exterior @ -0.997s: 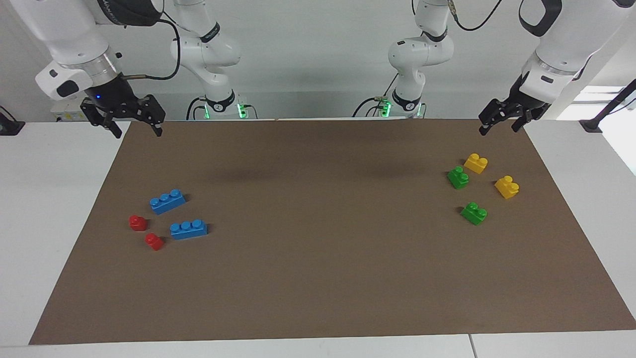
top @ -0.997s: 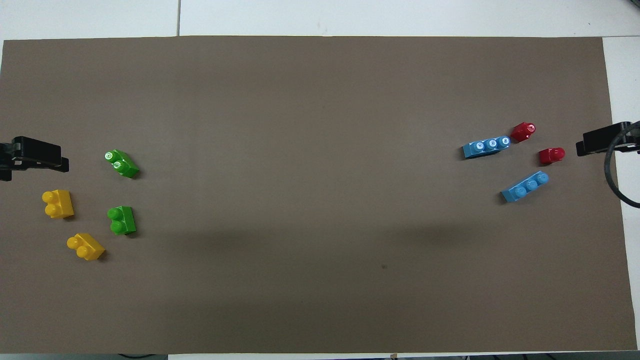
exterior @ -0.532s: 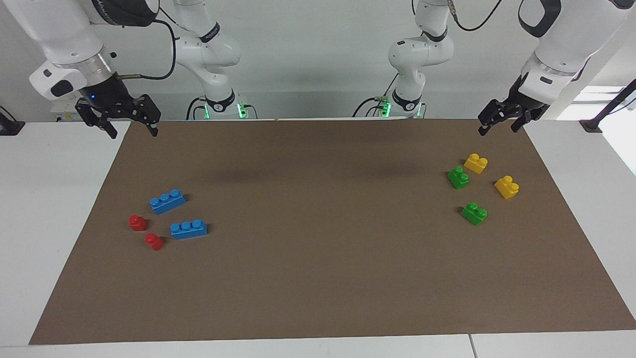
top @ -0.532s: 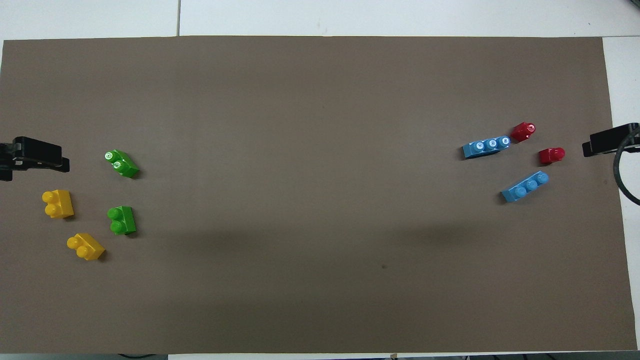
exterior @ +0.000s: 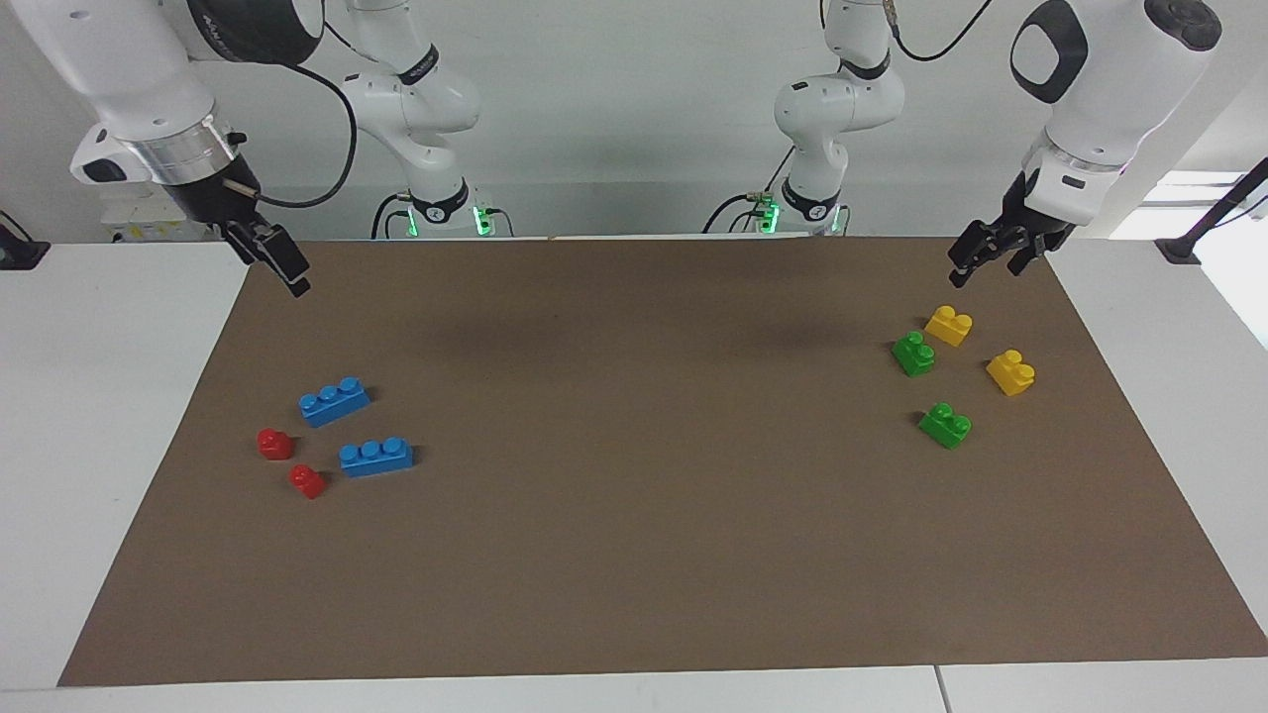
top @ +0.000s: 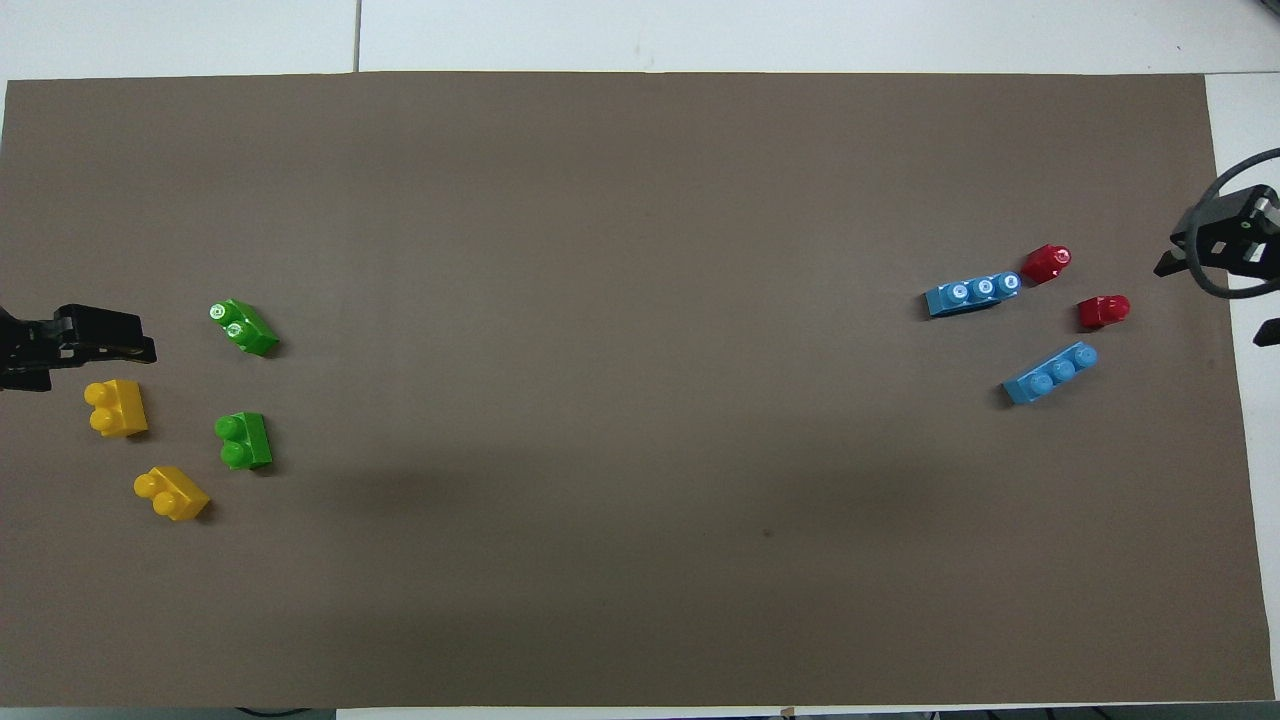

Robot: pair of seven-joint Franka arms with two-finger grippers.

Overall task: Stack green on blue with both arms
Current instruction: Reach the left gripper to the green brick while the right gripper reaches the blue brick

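Two green two-stud bricks lie on the brown mat at the left arm's end, one nearer the robots and one farther. Two blue three-stud bricks lie at the right arm's end, one nearer the robots and one farther. My left gripper is open and empty, up in the air over the mat's edge beside the yellow bricks. My right gripper is open and empty, turned edge-on, over the mat's side edge at its own end.
Two yellow two-stud bricks lie by the green ones. Two small red bricks lie by the blue ones. The brown mat covers most of the white table.
The right gripper has turned at the wrist. The left gripper has come slightly toward the yellow and green bricks. No brick has moved.
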